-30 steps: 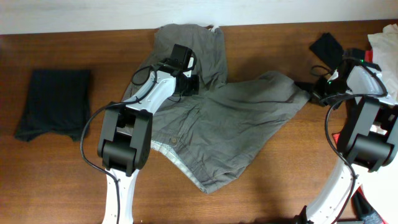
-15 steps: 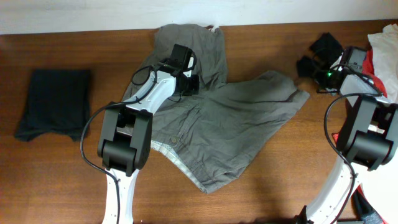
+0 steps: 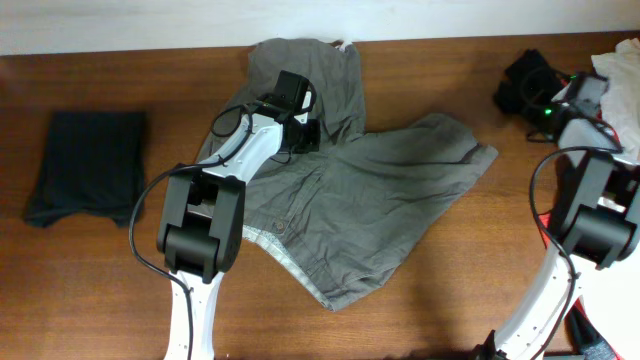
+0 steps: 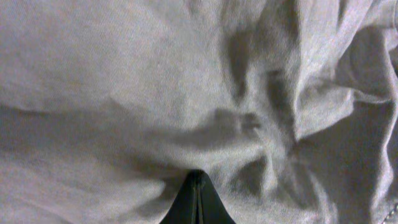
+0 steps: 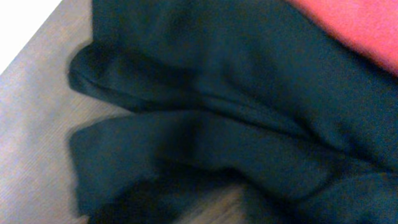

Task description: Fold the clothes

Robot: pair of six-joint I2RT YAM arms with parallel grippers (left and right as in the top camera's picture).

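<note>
While your left pincer (image 4: 196, 200) presses clenched on the trousers (image 3: 380, 200), the right pincer (image 3: 535, 98) hangs over black cloth (image 5: 217, 124).
One leg (image 3: 450, 150) points toward it; its grip you cannot tell.

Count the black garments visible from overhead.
2. A folded black garment lies at the left; a crumpled black garment lies at the far right. Others may be hidden beneath the white and red clothes there.

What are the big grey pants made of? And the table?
The grey trousers look like woven cotton twill, matte: the left wrist view shows fine ribbed weave and soft creases. The table looks like dark wood or veneer, smooth, with visible grain.
</note>
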